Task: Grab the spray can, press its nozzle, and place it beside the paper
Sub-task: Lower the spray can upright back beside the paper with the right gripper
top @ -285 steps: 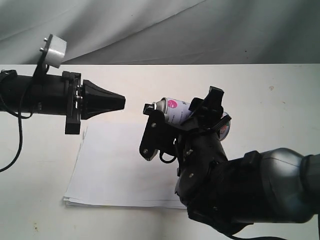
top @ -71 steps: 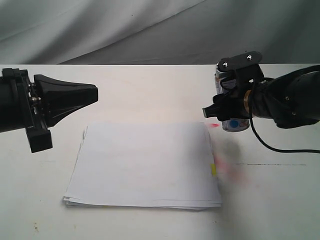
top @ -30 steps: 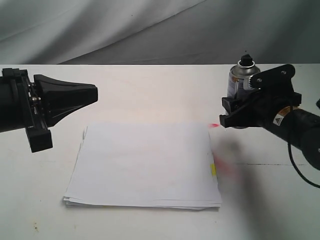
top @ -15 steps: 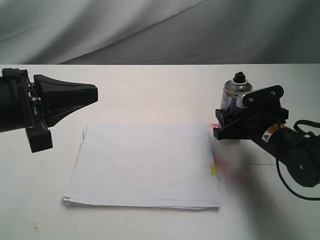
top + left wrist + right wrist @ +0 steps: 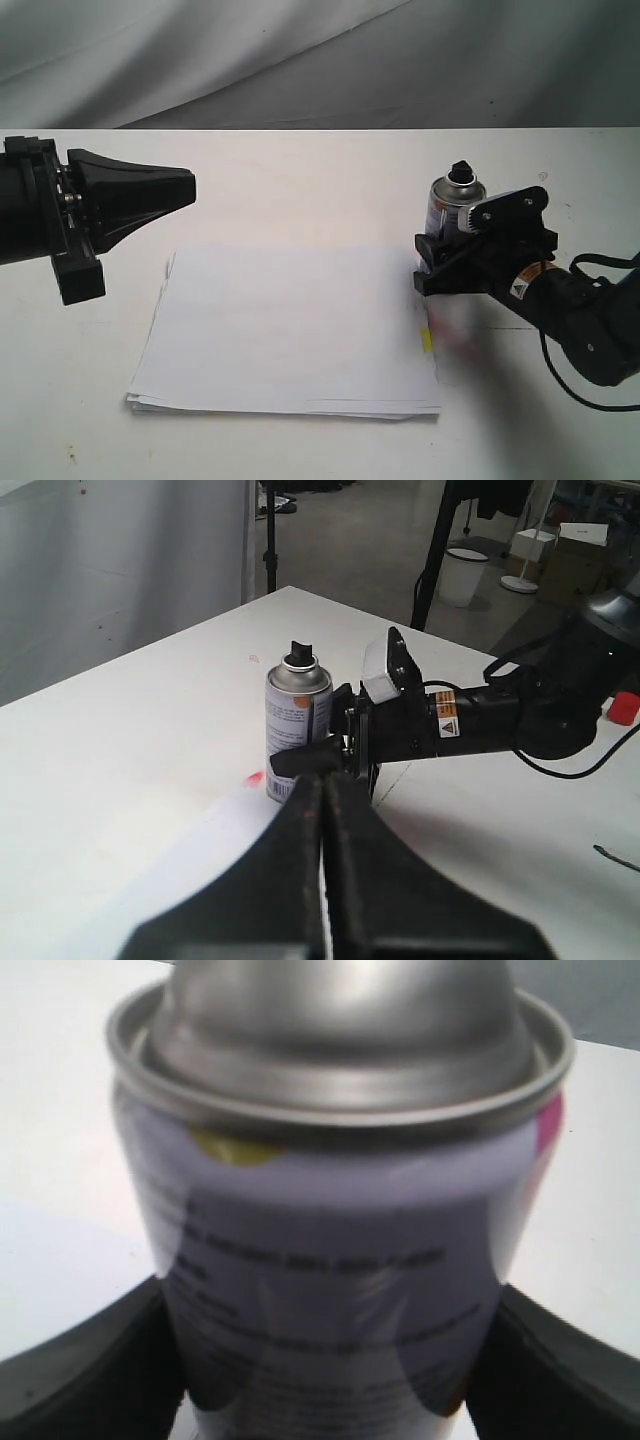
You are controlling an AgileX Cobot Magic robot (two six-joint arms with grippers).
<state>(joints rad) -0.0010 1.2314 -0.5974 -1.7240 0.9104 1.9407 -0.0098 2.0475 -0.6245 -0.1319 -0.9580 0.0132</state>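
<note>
The silver spray can (image 5: 447, 205) is upright just past the right far corner of the paper (image 5: 290, 330), its base at or close to the table. The black nozzle (image 5: 461, 171) points up. My right gripper (image 5: 440, 262) is shut on the can's lower body; in the right wrist view the printed can (image 5: 340, 1260) fills the frame between the black fingers (image 5: 80, 1380). The left wrist view shows the can (image 5: 297, 725) and nozzle (image 5: 298, 652) ahead. My left gripper (image 5: 190, 190) hovers shut and empty at the left, above the paper's far left corner. A yellow tab (image 5: 427, 340) marks the paper's right edge.
A faint pink spray stain (image 5: 455, 335) lies on the white table (image 5: 300, 180) right of the tab, and a red spot (image 5: 255, 777) sits beside the can's base. The right arm's black cable (image 5: 590, 405) trails near the front right. Grey cloth hangs behind.
The right gripper has carried the can down and to the left, closer to the paper's right far corner. The left arm has stayed still.
</note>
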